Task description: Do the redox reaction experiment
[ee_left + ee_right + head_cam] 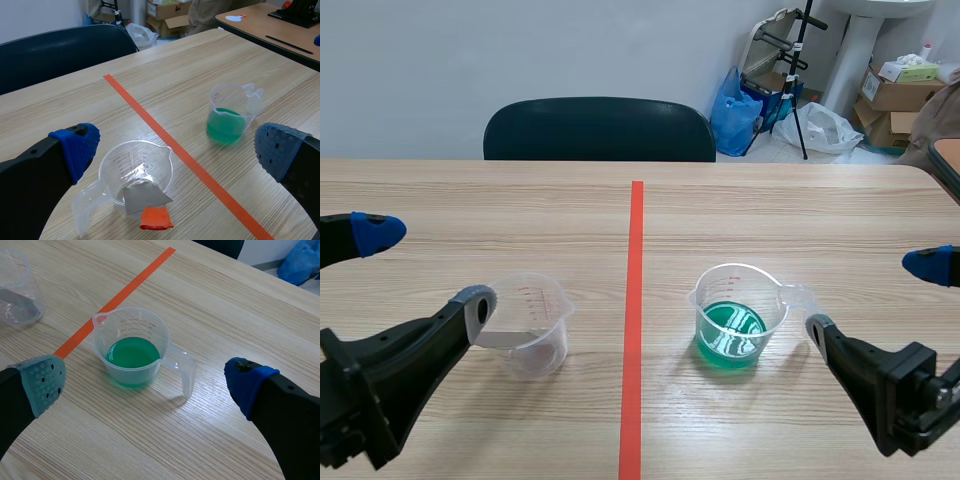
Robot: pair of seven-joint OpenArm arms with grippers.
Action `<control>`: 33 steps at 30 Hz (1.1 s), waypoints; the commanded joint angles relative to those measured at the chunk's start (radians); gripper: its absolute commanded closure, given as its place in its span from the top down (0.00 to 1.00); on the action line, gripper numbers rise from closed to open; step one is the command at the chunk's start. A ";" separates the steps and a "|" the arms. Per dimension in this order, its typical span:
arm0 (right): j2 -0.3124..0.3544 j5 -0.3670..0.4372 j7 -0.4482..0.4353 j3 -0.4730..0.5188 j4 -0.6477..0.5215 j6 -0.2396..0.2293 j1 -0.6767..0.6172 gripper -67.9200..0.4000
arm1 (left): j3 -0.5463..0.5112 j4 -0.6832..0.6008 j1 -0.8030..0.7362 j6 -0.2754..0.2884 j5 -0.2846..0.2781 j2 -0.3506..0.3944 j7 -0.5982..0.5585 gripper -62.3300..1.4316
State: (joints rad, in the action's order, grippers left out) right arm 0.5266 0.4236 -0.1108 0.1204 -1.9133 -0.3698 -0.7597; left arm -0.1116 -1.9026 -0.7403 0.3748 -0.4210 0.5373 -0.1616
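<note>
A clear measuring beaker (530,325) stands left of the tape line with a grey metal strip (142,196) leaning inside it. An orange-red patch (156,218) shows at its near base; I cannot tell if it belongs to the strip. A second clear beaker (735,320) right of the line holds green liquid (131,352), its handle (182,372) toward the right arm. My left gripper (425,268) is open, just left of the strip beaker (136,172). My right gripper (873,297) is open beside the green beaker (132,347), fingers wide on either side. Neither touches anything.
An orange-red tape line (635,300) runs down the middle of the wooden table (770,210). A dark chair (600,130) stands at the far edge. Boxes, bags and a stand sit on the floor at the back right; another table's corner (945,160) is at the right.
</note>
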 commanded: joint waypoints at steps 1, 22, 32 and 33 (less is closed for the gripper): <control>0.010 0.008 -0.019 0.003 -0.015 0.004 0.009 1.00 | -0.006 -0.019 -0.008 0.002 -0.010 -0.004 0.001 1.00; 0.011 0.007 -0.019 0.003 -0.015 0.008 0.009 1.00 | -0.006 -0.019 -0.026 0.002 -0.009 -0.005 -0.012 1.00; 0.011 0.007 -0.018 0.003 -0.015 0.012 0.009 1.00 | -0.063 -0.019 -0.162 -0.036 -0.002 -0.005 -0.116 1.00; 0.011 0.007 -0.018 0.003 -0.015 0.012 0.009 1.00 | -0.074 -0.019 -0.179 -0.045 -0.002 -0.005 -0.117 1.00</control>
State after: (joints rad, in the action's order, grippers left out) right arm 0.5266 0.4236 -0.1104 0.1204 -1.9133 -0.3611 -0.7597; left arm -0.1757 -1.9026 -0.9039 0.3378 -0.4164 0.5373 -0.2661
